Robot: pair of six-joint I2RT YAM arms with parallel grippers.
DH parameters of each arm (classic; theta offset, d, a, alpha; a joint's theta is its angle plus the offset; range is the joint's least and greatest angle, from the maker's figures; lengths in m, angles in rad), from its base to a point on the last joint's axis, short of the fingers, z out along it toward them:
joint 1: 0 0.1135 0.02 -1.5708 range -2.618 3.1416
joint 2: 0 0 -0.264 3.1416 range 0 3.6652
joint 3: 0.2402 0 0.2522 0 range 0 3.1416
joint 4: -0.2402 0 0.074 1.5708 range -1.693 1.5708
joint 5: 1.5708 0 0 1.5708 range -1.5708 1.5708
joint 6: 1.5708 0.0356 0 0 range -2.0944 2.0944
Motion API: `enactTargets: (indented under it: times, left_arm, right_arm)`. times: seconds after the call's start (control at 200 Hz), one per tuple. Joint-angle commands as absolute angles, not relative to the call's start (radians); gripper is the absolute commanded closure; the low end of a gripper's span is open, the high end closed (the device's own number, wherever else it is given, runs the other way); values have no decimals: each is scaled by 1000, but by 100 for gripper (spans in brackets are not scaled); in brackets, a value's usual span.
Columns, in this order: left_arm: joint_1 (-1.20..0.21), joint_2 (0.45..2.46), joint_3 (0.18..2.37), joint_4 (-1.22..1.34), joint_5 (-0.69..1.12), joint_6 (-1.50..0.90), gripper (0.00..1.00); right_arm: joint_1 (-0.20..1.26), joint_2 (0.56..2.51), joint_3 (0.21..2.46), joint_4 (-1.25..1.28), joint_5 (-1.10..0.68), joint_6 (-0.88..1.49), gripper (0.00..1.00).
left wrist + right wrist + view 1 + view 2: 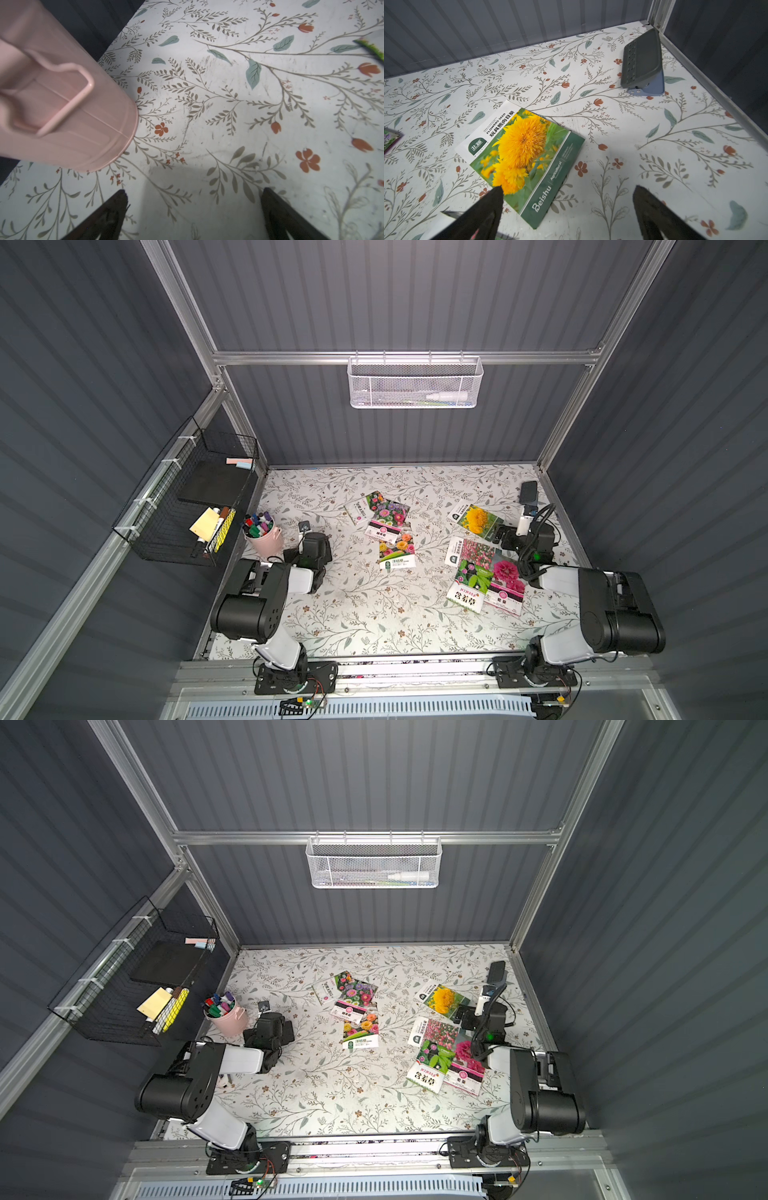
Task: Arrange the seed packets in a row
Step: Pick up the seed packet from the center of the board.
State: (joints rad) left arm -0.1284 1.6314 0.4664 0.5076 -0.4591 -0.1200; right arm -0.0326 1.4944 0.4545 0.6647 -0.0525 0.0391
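**Right tool** (568,190): jaws spread wide with nothing between them, above the table by the right-hand edge of the sunflower packet (525,158), not touching it.

**Left tool** (195,191): also spread and empty, above bare table beside the pink bucket (62,104) of markers near the left edge.

**The seed packets** (397,553): seven, none yet in a row. The sunflower packet lies alone toward the far right. Three overlap in the right pile (473,580) by the right edge, and three more form the middle pile (388,516) at mid-table.

**Handling (judged):** each packet looks light, thin, bendable and glossy, so it is likely to slip or buckle. Lying flat, it offers no lip. A pinch at a corner or short edge, or at an edge raised by overlap, seems best.

**Table** (374,614): a smooth, scuffed, floral-printed sheet, with open space along the near edge for a row.

**Surroundings:** a dark block (641,60) in the far right corner, ribbed grey walls (395,302) on three sides, a black wire basket (166,506) on the left wall and a white mesh basket (415,385) on the far wall.
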Motion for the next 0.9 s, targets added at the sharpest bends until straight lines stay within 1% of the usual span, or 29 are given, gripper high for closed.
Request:
enactTargets:
  times: [0.0,0.04,0.095,0.13,0.16,0.24,0.33,0.385,0.47,0.55,0.655,0.69,0.74,0.82,0.895]
  left_arm:
    - [-116,1665,433,106,-420,-70,0]
    - [-124,1636,488,-16,-377,-36,1]
    - [-137,1610,595,-226,-333,-9,1]
    - [-138,1606,664,-329,-313,-17,0]
    - [-138,1602,707,-397,-280,-39,0]
    - [-139,1589,772,-457,-210,-52,1]
    - [-139,1590,841,-498,-117,-71,1]
    - [-143,1593,881,-504,-48,-83,1]
    - [-161,1598,937,-480,5,-127,0]
    - [-180,1615,1022,-486,40,-175,1]
    - [-213,1651,1127,-487,81,-202,1]
    - [-219,1663,1152,-477,98,-214,0]
    - [-222,1684,1183,-458,126,-240,1]
    - [-225,1722,1220,-422,172,-287,1]
    - [-230,1759,1243,-379,204,-330,1]
  right_arm:
    - [-34,1442,559,523,-78,-10,1]
    - [-31,1408,643,327,-83,7,1]
    - [-27,1386,745,130,-54,134,1]
    - [-28,1384,789,72,-84,199,1]
    - [-25,1391,823,31,-143,223,1]
    - [-2,1415,924,-110,-236,278,1]
    - [36,1398,932,-126,-304,293,1]
    - [50,1382,899,-64,-446,299,1]
    - [77,1359,871,-6,-535,366,1]
    - [131,1342,879,-13,-482,443,1]
    - [208,1328,899,15,-450,508,1]
    - [222,1334,901,49,-466,546,1]
    - [240,1369,915,106,-506,595,1]
    - [289,1441,993,58,-533,590,1]
    - [364,1514,1078,-25,-475,547,1]
